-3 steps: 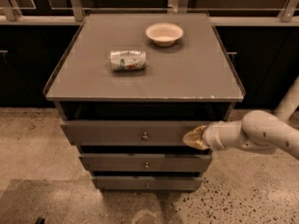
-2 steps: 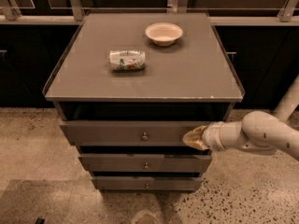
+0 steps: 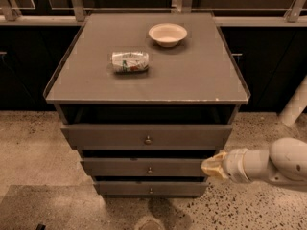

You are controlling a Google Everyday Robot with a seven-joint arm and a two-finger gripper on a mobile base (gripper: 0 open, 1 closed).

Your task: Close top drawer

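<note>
The top drawer (image 3: 110, 137) is the widest grey-brown front of the cabinet, with a small round knob (image 3: 148, 140) at its centre. It stands pulled out a little, with a dark gap between it and the cabinet top (image 3: 192, 80). My gripper (image 3: 213, 166), beige-tipped on a white arm (image 3: 268, 164), comes in from the right. In the picture it appears at the right end of the second drawer (image 3: 120, 167), just below the top drawer's lower right corner. It does not appear to touch the top drawer.
A white bowl (image 3: 167, 34) and a can (image 3: 130, 62) lie on the cabinet top. A third drawer (image 3: 124, 188) is at the bottom. Speckled floor (image 3: 33, 152) surrounds the cabinet; dark cabinets and a rail stand behind.
The gripper has moved back from the cabinet and slightly right, from the right end of the top drawer's front. The top drawer looks unmoved.
</note>
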